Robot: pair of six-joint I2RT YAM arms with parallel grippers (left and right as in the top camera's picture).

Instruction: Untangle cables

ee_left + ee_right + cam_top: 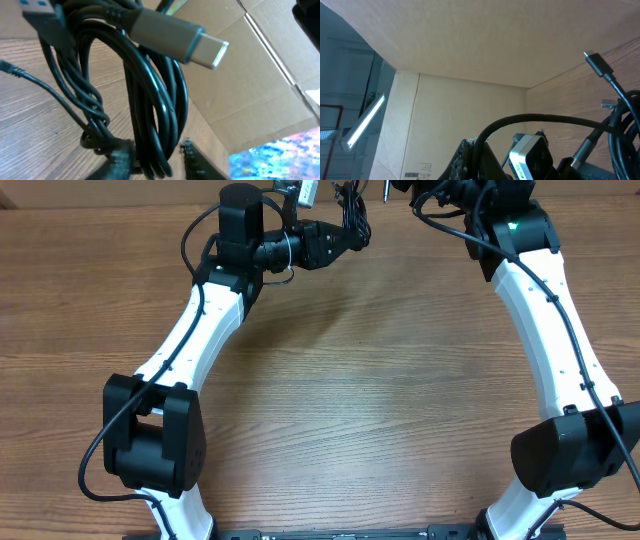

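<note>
The cables (352, 208) are a bundle of thin black cords hanging at the table's far edge, top middle of the overhead view. My left gripper (345, 235) is closing on the bundle. In the left wrist view the looped cables (150, 100) pass between the jaws (157, 160), with a grey USB-C plug (200, 47) and a blue-tipped USB plug (37, 10) sticking out above. My right gripper (410, 188) is at the top edge, just right of the bundle. In the right wrist view its jaws (480, 150) are shut on one black cord (540, 119) that arcs right to the bundle; a small plug (597, 62) stands free.
The wooden table (350, 400) spreads below both arms. A cardboard wall (470, 45) stands right behind the far edge, close to both grippers. The left arm's wrist camera housing (530, 155) sits close beside the right jaws.
</note>
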